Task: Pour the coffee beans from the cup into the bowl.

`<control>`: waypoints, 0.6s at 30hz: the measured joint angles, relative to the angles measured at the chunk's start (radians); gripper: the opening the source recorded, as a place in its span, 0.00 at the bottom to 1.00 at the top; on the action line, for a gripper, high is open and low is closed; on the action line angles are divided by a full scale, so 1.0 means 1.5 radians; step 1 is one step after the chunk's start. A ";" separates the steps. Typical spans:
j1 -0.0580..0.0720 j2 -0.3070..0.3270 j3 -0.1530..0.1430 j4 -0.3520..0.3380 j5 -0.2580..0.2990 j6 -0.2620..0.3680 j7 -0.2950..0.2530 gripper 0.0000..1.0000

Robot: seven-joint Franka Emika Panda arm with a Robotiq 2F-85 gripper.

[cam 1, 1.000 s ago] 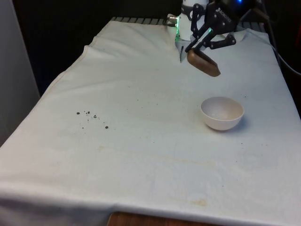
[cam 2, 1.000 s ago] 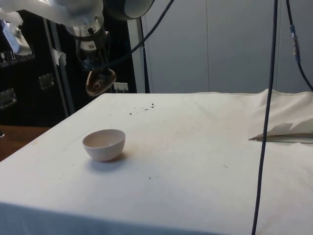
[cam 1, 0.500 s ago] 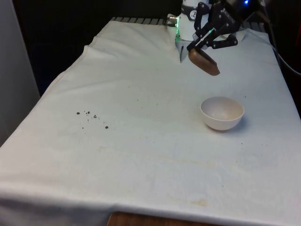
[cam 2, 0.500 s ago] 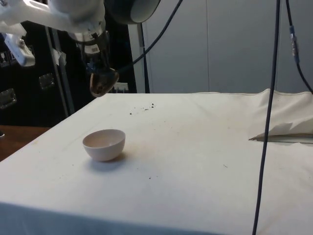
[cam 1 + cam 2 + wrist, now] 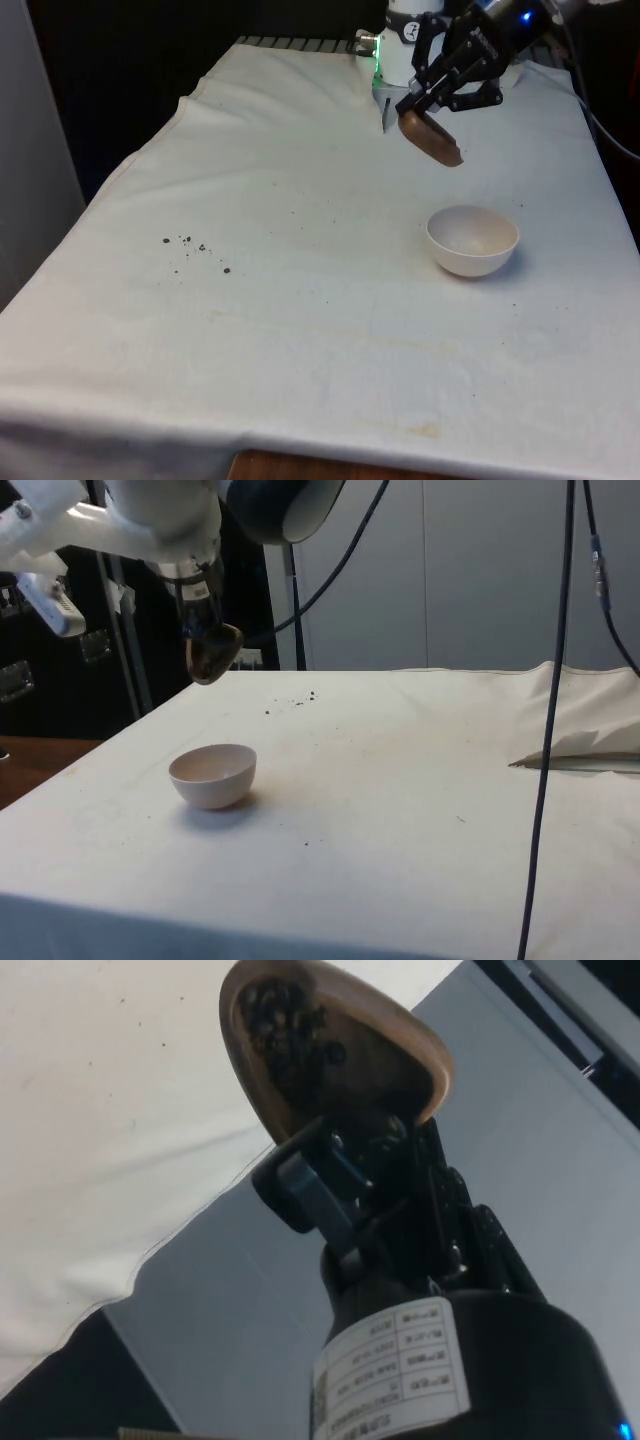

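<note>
My gripper [image 5: 425, 108] is shut on a brown cup [image 5: 432, 139], held tilted in the air high above the white bowl [image 5: 472, 239], slightly to its left in the front view. In the side view the cup [image 5: 214, 653] hangs above the table, beyond the bowl [image 5: 212, 774], with the gripper [image 5: 203, 630] over it. The wrist view shows the cup [image 5: 330, 1050] tipped on its side, with dark coffee beans [image 5: 290, 1025] lying inside near its lower wall. The bowl looks empty. It stands on the white cloth towards the front view's right.
A few spilled coffee beans [image 5: 195, 250] lie scattered on the cloth at the front view's left; they also appear as dark specks [image 5: 291, 702] in the side view. A black cable [image 5: 545, 720] hangs down in the side view.
The gripper has turned the cup a little further onto its side. In the side view the cup has shifted slightly towards the bowl. The bowl has not moved.
</note>
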 measured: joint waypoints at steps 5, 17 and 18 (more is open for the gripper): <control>0.000 0.005 0.000 -0.003 -0.022 0.009 -0.002 0.00; 0.000 0.008 0.000 -0.017 -0.065 0.031 -0.009 0.00; 0.000 0.008 0.000 -0.019 -0.072 0.034 -0.011 0.00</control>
